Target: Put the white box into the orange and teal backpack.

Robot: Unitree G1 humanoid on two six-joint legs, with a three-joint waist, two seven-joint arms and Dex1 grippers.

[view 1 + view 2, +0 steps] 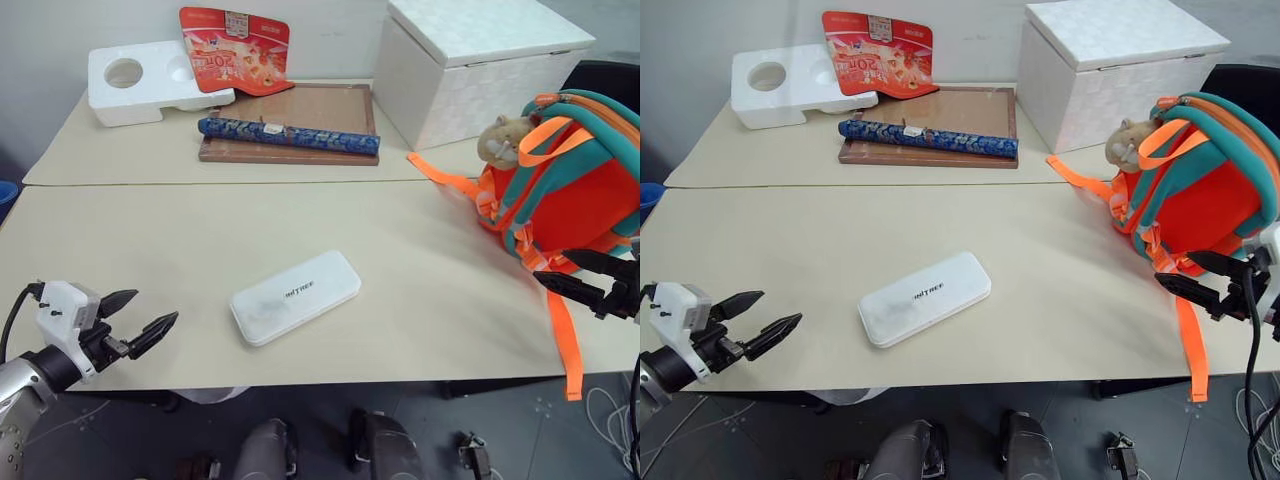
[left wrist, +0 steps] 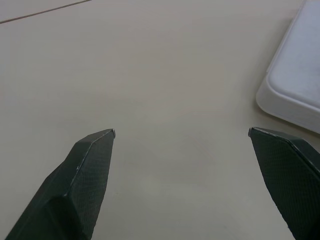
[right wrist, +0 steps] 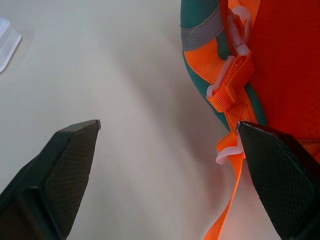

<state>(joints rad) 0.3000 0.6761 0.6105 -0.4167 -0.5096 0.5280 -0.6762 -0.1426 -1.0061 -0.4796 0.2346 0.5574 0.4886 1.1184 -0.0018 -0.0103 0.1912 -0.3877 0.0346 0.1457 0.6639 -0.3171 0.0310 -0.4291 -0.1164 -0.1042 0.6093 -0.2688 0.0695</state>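
Observation:
The white box (image 1: 295, 296) lies flat near the middle of the beige table, its dark lettering facing up; one corner of the white box (image 2: 295, 92) shows in the left wrist view. The orange and teal backpack (image 1: 570, 175) stands at the table's right side with a tan plush toy (image 1: 503, 139) on top and orange straps trailing over the edge. My left gripper (image 1: 147, 315) hovers open over the table's front left, well left of the box. My right gripper (image 1: 570, 273) is open just in front of the backpack (image 3: 265, 60), by its lower strap buckles. Both hold nothing.
At the back stand a large white lidded cube (image 1: 480, 65), a white styrofoam block (image 1: 150, 80), a red packet (image 1: 235, 45) and a brown board (image 1: 300, 115) with a blue patterned roll (image 1: 290, 135). An orange strap (image 1: 565, 340) hangs over the front edge.

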